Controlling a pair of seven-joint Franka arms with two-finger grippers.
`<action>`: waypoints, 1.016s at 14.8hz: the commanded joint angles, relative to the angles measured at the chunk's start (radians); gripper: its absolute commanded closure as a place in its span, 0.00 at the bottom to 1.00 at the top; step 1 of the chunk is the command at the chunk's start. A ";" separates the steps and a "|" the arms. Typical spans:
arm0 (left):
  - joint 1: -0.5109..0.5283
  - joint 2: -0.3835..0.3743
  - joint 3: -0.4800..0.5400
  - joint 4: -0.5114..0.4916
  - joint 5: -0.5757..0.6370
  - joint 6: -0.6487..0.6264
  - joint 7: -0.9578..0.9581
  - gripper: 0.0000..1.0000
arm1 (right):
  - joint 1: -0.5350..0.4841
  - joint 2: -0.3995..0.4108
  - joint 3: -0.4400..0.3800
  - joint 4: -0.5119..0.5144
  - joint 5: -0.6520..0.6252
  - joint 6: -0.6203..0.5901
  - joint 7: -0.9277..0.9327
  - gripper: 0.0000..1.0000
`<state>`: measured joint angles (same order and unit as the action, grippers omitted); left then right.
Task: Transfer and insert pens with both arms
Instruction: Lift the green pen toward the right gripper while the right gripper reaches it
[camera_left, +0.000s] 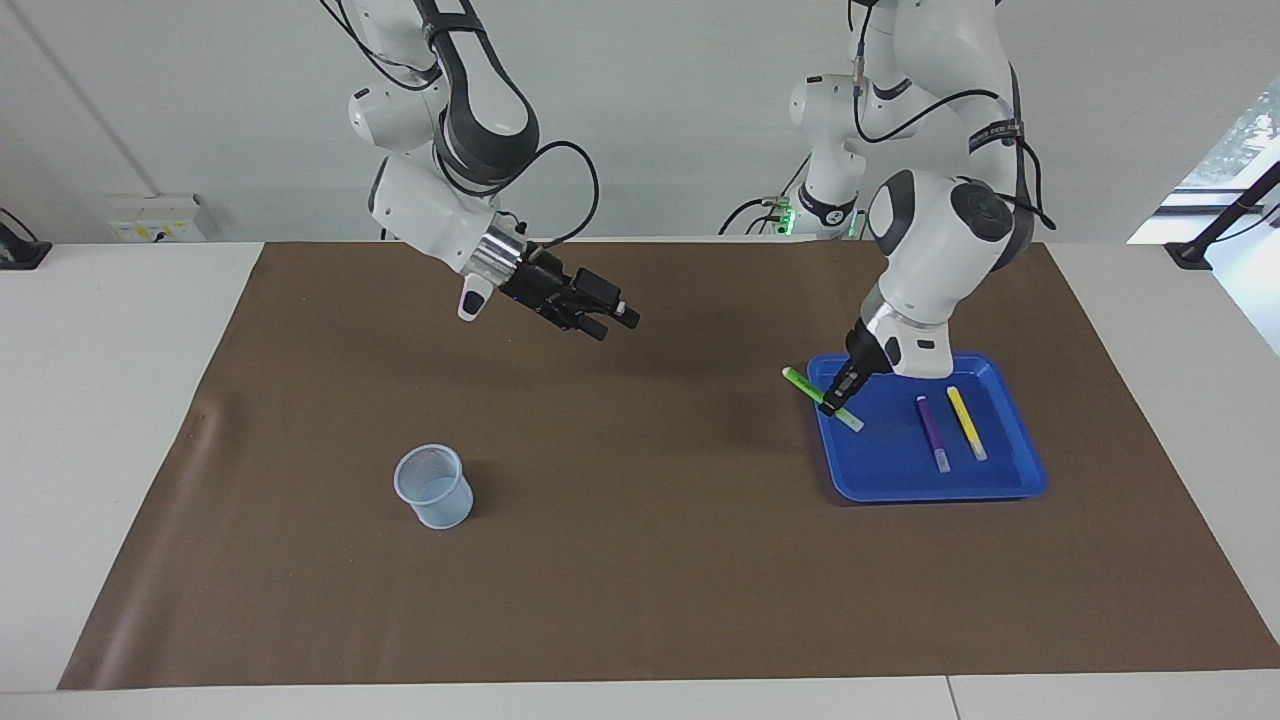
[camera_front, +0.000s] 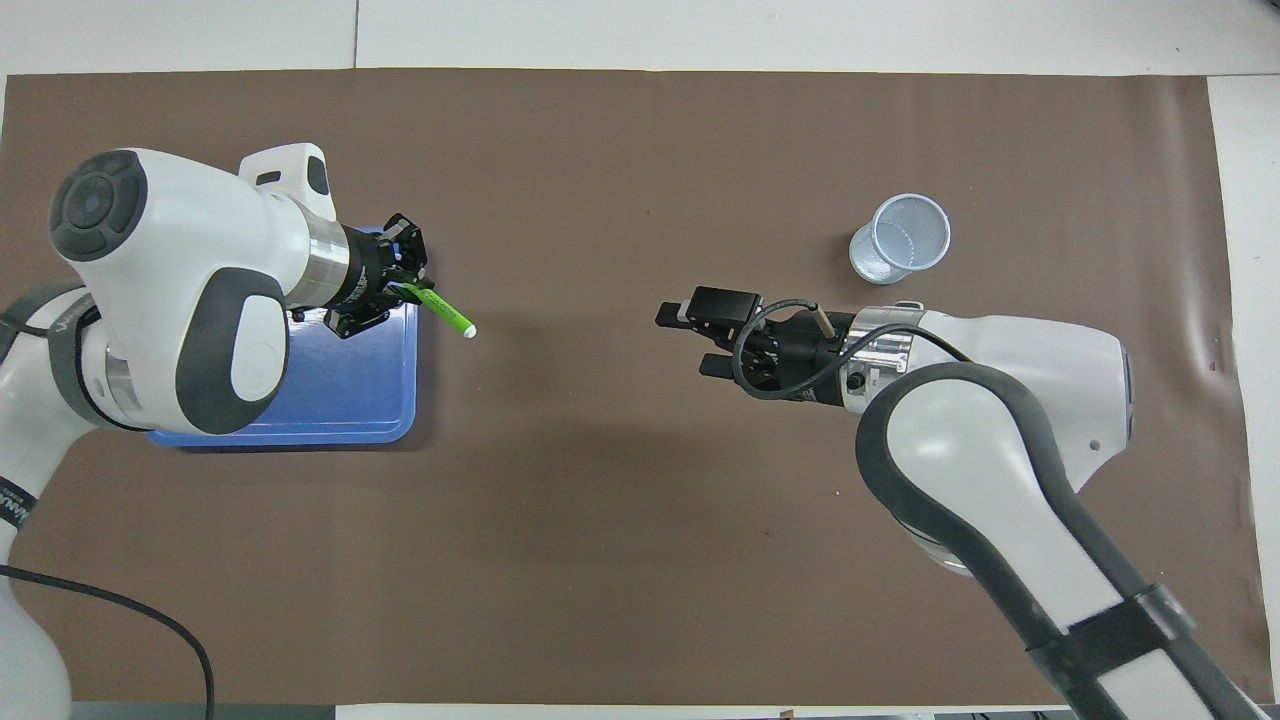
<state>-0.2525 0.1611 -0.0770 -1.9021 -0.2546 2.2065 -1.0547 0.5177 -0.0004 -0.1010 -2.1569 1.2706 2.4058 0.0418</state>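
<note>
Over the tray's (camera_left: 1000, 490) edge toward the middle of the table, the left gripper (camera_left: 838, 397) is pinching the green pen (camera_left: 822, 398) near its middle, the pen tilted and clear of the tray floor, one end poking out past the rim over the brown mat (camera_left: 640, 600). This looks like the carry-out that leads to a handover: one pen lifted, the purple pen (camera_left: 932, 432) and yellow pen (camera_left: 966, 422) lying side by side in the tray, apart from each other and from the gripper. The right gripper (camera_left: 608, 317) hangs over the mat's middle strip with its fingers spread wide and empty, pointed toward the left arm's end, well apart from the pen. The next move probably calls for the left arm to bring the pen across and present a free end, so the right gripper can close on it without striking the left fingers; the pen's slant will need matching. The cup (camera_left: 432, 487) stands upright and open-mouthed toward the right arm's end, farther from the robots than the right gripper's spot, with bare mat all round it. Between the two grippers the mat is open, so the crossing has room; the tray rim under the pen is the only edge close by.
</note>
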 joint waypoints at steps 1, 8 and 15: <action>-0.082 0.023 0.013 0.012 -0.055 0.068 -0.202 1.00 | 0.018 0.036 -0.002 -0.001 0.032 0.041 -0.043 0.00; -0.223 0.028 0.011 0.015 -0.142 0.176 -0.455 1.00 | 0.050 0.054 0.000 0.025 0.061 0.102 -0.034 0.17; -0.281 0.024 0.011 0.012 -0.189 0.173 -0.485 1.00 | 0.054 0.066 -0.002 0.051 0.059 0.105 -0.022 0.35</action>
<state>-0.5114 0.1764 -0.0793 -1.9008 -0.4251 2.3774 -1.5273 0.5693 0.0522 -0.1025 -2.1220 1.3020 2.4989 0.0325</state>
